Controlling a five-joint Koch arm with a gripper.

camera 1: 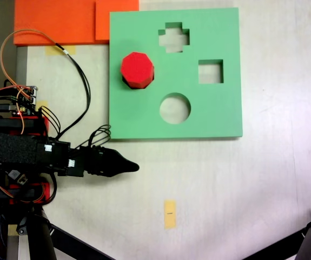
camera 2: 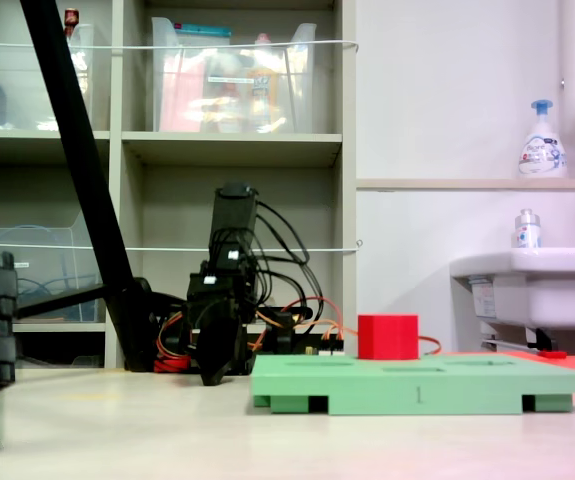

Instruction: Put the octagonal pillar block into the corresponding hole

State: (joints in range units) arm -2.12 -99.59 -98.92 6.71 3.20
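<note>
The bright-red octagonal pillar block (camera 1: 137, 69) (camera 2: 387, 336) stands upright on the left part of the square green foam board (camera 1: 220, 116) (camera 2: 417, 383), rising well above its top. It covers the eight-sided cutout, of which a dark sliver (camera 1: 126, 82) shows at the block's lower left. My gripper (camera 1: 134, 167) (camera 2: 217, 366) is off the board, below its lower left corner in a fixed view, low over the table. Its jaws are partly open with nothing between them.
The board also has a cross cutout (camera 1: 173, 37), a square cutout (camera 1: 210, 71) and a round cutout (camera 1: 174, 108). Orange foam sheets (camera 1: 63, 21) lie at the top left. Cables (camera 1: 82, 76) loop near the arm base. A yellow tape strip (camera 1: 170, 213) marks the table.
</note>
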